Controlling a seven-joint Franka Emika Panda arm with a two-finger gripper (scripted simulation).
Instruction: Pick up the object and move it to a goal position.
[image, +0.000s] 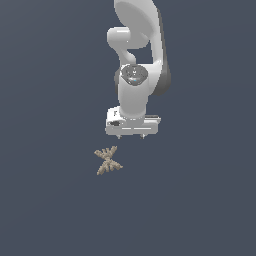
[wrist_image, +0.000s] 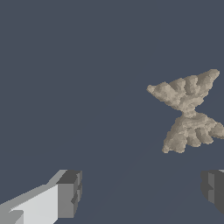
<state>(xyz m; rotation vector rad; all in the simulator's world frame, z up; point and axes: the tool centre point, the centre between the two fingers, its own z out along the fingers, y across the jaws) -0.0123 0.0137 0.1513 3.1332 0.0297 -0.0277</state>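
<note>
My tool (image: 131, 135) hangs with its fingers (wrist_image: 68, 194) spread and empty above the tabletop (image: 45, 200), the spiky tan object (image: 107, 160) lying just beside it, untouched.

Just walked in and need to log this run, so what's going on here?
A simulated Panda arm is going after a small tan spiky object lying on the dark floor. Its gripper is open and empty, hanging a little toward the exterior view's right of the object. In the wrist view the object sits off to one side of the gap between the two fingertips, not between them. Nothing has been picked up yet.
</note>
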